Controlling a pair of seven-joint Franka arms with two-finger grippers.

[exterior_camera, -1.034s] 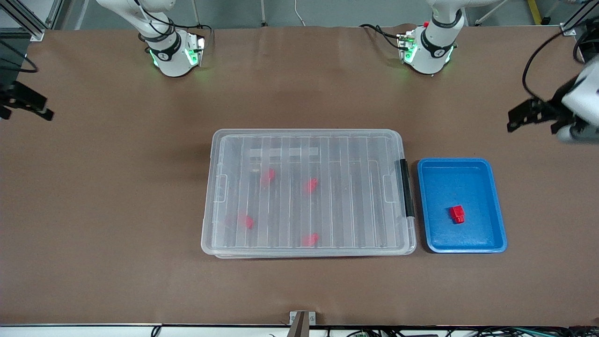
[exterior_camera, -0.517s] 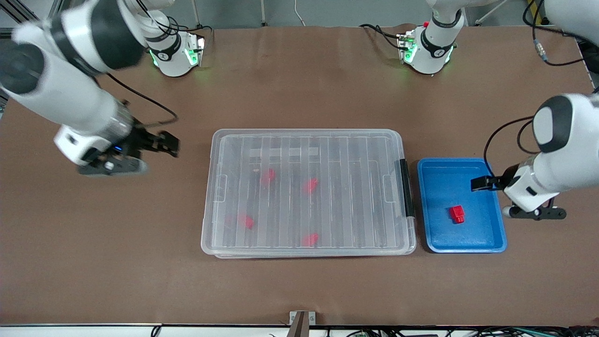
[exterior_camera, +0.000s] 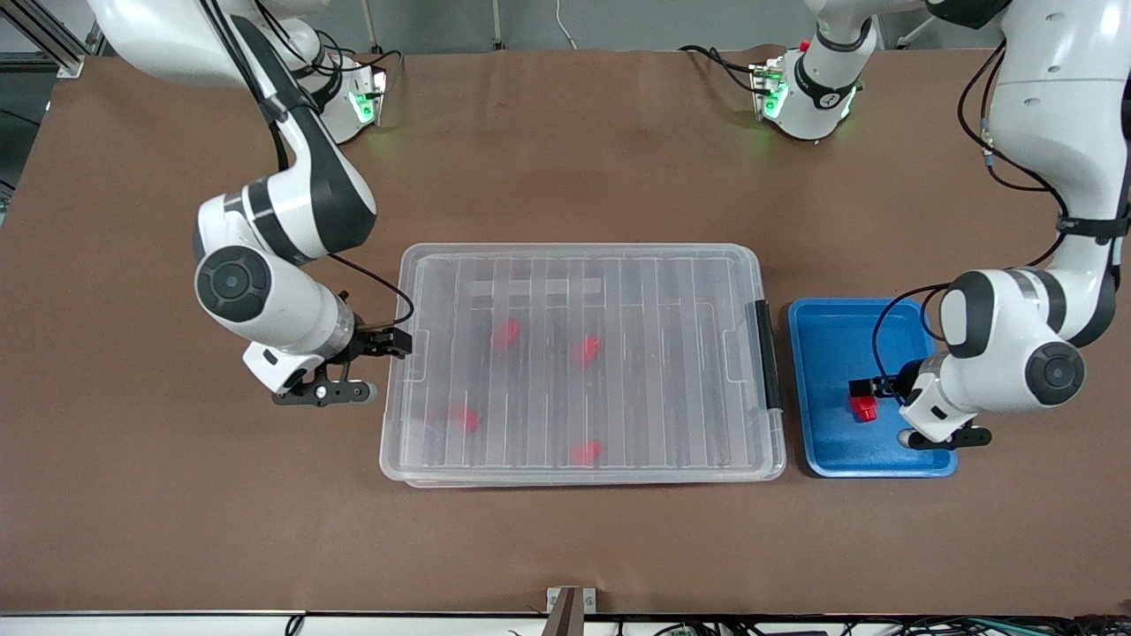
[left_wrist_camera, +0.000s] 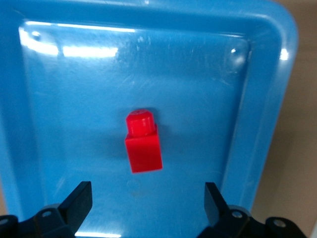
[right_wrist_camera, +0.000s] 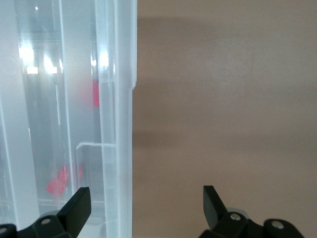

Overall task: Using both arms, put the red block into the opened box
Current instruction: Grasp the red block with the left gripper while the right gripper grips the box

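The red block [exterior_camera: 864, 407] [left_wrist_camera: 143, 151] lies in the blue tray [exterior_camera: 826, 318], stub end pointing away from my left gripper. My left gripper [exterior_camera: 873, 396] [left_wrist_camera: 146, 191] is low over the tray, open, fingertips just short of the block and wider than it. The box [exterior_camera: 583, 265] is clear plastic with its ribbed lid lying on top. My right gripper [exterior_camera: 398, 343] [right_wrist_camera: 146, 196] is open at the box's short end toward the right arm's end of the table. Its fingers are still well above the box's rim [right_wrist_camera: 121, 124].
Several more red pieces [exterior_camera: 505, 333] [right_wrist_camera: 59, 181] show through the lid inside the box. A black handle [exterior_camera: 765, 353] runs along the box's short side next to the tray. Bare brown table [exterior_camera: 177, 512] surrounds both containers.
Both arms swung in from the table's ends. The left gripper came down over the tray to the red block. The right gripper moved down toward the box's short end.
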